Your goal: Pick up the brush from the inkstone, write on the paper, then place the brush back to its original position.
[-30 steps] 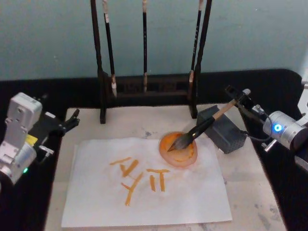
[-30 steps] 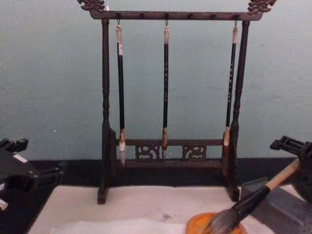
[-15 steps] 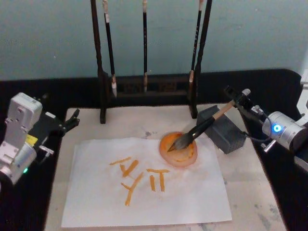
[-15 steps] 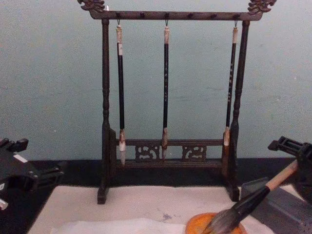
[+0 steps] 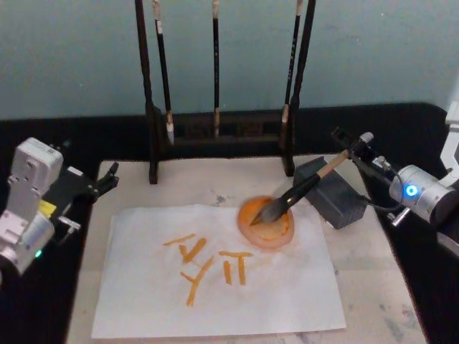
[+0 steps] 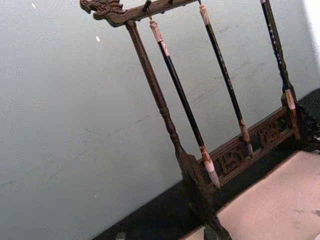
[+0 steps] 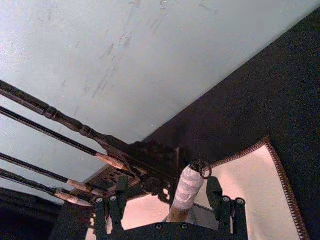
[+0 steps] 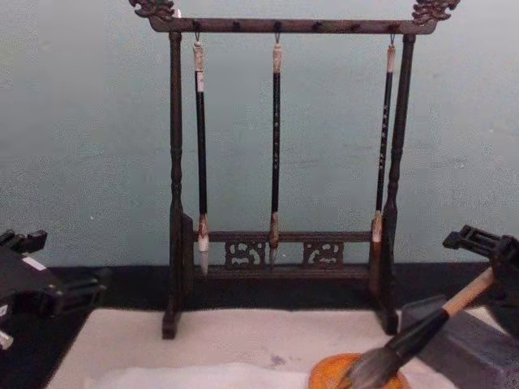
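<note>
Right gripper (image 5: 353, 147) jaws open around the white-wrapped end of the thick tan-handled brush (image 5: 301, 190), bristles on the orange dish (image 5: 266, 223) beside the grey inkstone block (image 5: 331, 193). Left gripper (image 5: 100, 183) idle at the cream mat's left edge, jaws apart, holding nothing.

Counted from the wooden rack (image 5: 215, 129):

- One rack, at the back of the mat.
- Three thin black brushes (image 8: 276, 146), hanging from its top bar.
- One thick brush (image 5: 301, 192), in front of its right post.
- One dark inkstone (image 5: 331, 193), just in front of that same post.
- One orange dish (image 5: 265, 222), in front of the rack, right of centre.
- One white paper (image 5: 215, 279), in front of the rack.
- One cream mat (image 5: 373, 287), under the rack.
- Two grippers: left gripper (image 5: 107, 179) off its left end, right gripper (image 5: 351, 143) off its right end.
</note>
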{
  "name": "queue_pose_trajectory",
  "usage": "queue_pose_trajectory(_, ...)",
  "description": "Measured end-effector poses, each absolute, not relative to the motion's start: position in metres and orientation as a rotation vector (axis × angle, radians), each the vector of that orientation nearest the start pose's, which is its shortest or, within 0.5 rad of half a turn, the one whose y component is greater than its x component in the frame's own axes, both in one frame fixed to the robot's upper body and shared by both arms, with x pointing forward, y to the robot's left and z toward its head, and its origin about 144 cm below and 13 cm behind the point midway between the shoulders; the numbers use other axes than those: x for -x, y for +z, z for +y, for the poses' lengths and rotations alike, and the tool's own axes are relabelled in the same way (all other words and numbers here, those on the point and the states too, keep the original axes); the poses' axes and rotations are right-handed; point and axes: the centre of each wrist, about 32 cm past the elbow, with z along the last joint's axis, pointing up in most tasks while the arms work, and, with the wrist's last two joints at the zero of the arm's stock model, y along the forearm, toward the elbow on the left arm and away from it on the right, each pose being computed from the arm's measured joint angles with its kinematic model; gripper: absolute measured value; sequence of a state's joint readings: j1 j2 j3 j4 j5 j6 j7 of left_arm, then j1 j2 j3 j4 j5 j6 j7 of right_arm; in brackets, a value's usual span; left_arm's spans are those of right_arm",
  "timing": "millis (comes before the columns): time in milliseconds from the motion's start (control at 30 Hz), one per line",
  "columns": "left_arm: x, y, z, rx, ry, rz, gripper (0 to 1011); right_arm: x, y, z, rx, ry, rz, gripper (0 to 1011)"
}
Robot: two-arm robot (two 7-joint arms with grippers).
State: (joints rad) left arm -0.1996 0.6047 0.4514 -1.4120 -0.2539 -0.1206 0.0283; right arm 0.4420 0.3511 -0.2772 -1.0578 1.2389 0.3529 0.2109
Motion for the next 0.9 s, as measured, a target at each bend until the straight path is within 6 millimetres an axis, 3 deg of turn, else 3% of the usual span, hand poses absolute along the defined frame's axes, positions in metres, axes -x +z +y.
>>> queue_pose_trajectory(267,-0.4886,1.1398,0.3097,-0.304,1.248,-0.285,1010,-0.5696,1.1456,-0.3087,-0.335,-1.116,0.927,1000)
queue_pose_trajectory(367,-0.4886,1.1398,0.3097,-0.304,1.248,-0.285,1010,-0.5697,1.1456,-0.3087,-0.336,-1.116,0.927,944)
queue_pose_trajectory(500,-0.4886,1.1398,0.3097,-0.304,1.248,-0.285,1009,-0.5697,1.1455,-0.3087,-0.336,-1.115,0.928,860)
queue_pose_trajectory(900,-0.4886,1.1398,0.3097,-0.304,1.248,-0.285,1010,-0.5697,1.1454,-0.3088,-0.336,-1.115,0.929,486)
